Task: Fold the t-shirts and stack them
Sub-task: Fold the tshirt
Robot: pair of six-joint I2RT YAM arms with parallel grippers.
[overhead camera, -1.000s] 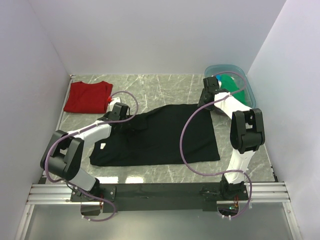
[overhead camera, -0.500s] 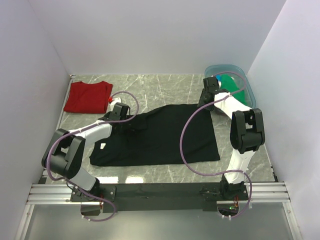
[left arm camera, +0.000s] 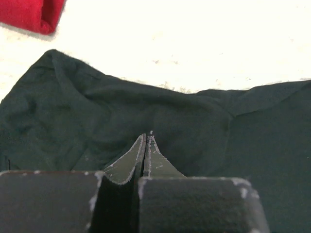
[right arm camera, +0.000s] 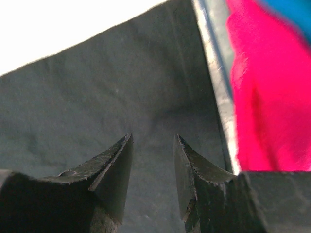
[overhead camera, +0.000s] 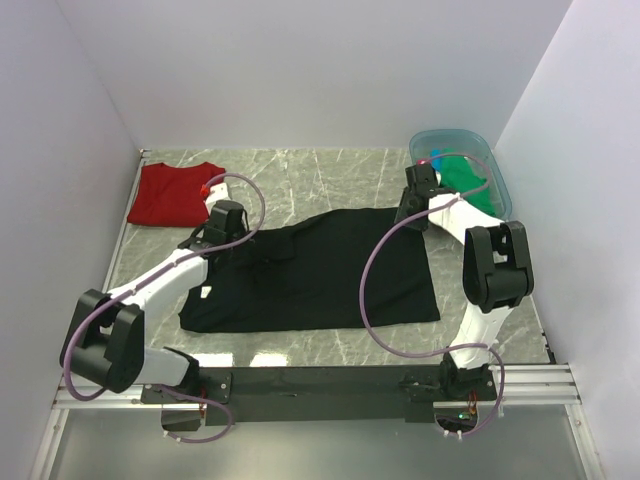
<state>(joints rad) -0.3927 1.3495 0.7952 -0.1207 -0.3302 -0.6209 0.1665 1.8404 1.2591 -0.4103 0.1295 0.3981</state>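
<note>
grey marble table [overhead camera: 330, 170], white walls [overhead camera: 300, 70] | black t-shirt [overhead camera: 330, 275] spread | left end effector [left arm camera: 147, 138] together | right end effector [right arm camera: 153, 139] apart

The black t-shirt [overhead camera: 320, 270] on my bench [overhead camera: 330, 175] is plain black, with one small white label [overhead camera: 205, 293] near its left edge; through my left wrist camera it reads as a very dark green-black. The bench is grey-green marble, patterned with pale veins. The dark red t-shirt [overhead camera: 172, 193] is plain, without print. The tub [overhead camera: 452, 139] is translucent blue. The green t-shirt [overhead camera: 468, 178] in it shows from above, and my right wrist camera catches hot pink cloth [right arm camera: 262, 87] and bright blue cloth [right arm camera: 291, 9]. My left tool [left arm camera: 147, 138] and right tool [right arm camera: 153, 138] are matt black with pale scuffs. My arms [overhead camera: 160, 283] are white and black, with purple cables [overhead camera: 362, 290].
</note>
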